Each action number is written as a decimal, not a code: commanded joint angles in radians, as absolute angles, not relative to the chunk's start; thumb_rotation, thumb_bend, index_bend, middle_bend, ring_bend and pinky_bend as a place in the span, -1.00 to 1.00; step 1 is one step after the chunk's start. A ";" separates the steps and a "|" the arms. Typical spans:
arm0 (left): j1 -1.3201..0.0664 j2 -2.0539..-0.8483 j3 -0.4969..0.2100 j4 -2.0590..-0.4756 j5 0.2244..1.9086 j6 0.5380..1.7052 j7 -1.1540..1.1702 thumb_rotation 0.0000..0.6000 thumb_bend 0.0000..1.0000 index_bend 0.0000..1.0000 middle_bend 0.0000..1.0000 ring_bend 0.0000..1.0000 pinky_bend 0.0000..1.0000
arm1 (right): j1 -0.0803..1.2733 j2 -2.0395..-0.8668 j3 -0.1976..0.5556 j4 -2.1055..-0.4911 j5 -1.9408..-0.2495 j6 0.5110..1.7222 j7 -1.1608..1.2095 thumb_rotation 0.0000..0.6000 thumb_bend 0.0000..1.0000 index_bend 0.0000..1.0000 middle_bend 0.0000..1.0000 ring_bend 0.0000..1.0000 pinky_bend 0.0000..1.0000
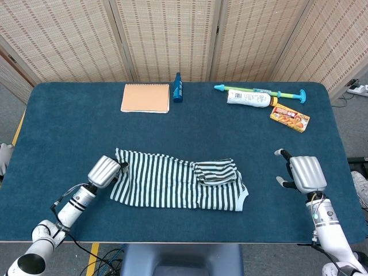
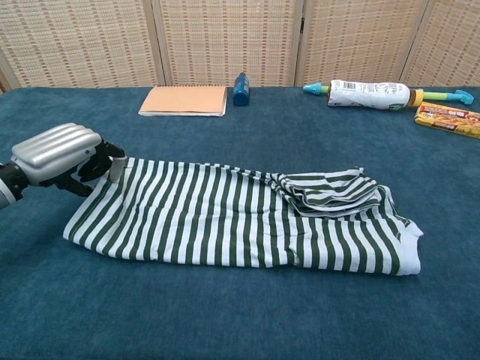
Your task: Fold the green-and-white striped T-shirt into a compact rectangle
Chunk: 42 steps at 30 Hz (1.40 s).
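The green-and-white striped T-shirt (image 1: 167,184) (image 2: 225,221) lies on the blue table as a long band running left to right. A bunched sleeve (image 1: 215,171) (image 2: 330,191) sits on top near its right end. My left hand (image 1: 104,171) (image 2: 56,154) is at the band's far-left corner, fingers curled in and pinching the fabric edge there. My right hand (image 1: 305,172) hovers above the table well to the right of the shirt, fingers apart and holding nothing. The chest view does not show the right hand.
Along the far edge lie an orange notebook (image 1: 145,98) (image 2: 184,100), a small blue bottle (image 1: 178,88) (image 2: 241,88), a white bottle (image 1: 248,98) (image 2: 371,94) next to a green-blue tube toy (image 1: 261,91), and a yellow box (image 1: 290,118) (image 2: 448,120).
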<state>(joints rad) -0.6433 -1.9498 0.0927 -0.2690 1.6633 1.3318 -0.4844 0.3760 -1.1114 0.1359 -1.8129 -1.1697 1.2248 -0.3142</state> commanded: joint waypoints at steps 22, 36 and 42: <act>-0.571 -1.849 0.042 -0.386 1.593 1.330 -0.516 1.00 0.37 0.41 0.77 0.57 0.90 | 0.369 -1.117 0.137 -1.810 -1.194 1.232 -0.290 1.00 -0.61 -0.42 0.74 0.89 1.00; -0.496 -1.734 0.008 -0.426 1.524 1.246 -0.523 1.00 0.37 0.41 0.77 0.57 0.89 | 0.367 -1.123 0.141 -1.822 -1.210 1.242 -0.288 1.00 -0.61 -0.42 0.74 0.89 1.00; -0.473 -1.695 -0.010 -0.401 1.485 1.165 -0.501 1.00 0.37 0.39 0.77 0.56 0.88 | 0.362 -1.127 0.141 -1.822 -1.218 1.248 -0.278 1.00 -0.61 -0.42 0.74 0.89 1.00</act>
<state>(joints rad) -0.4812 -1.7075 -0.0034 -0.4080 1.4957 1.1808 -0.5105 0.3626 -1.1269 0.1406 -1.8216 -1.2178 1.2474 -0.2781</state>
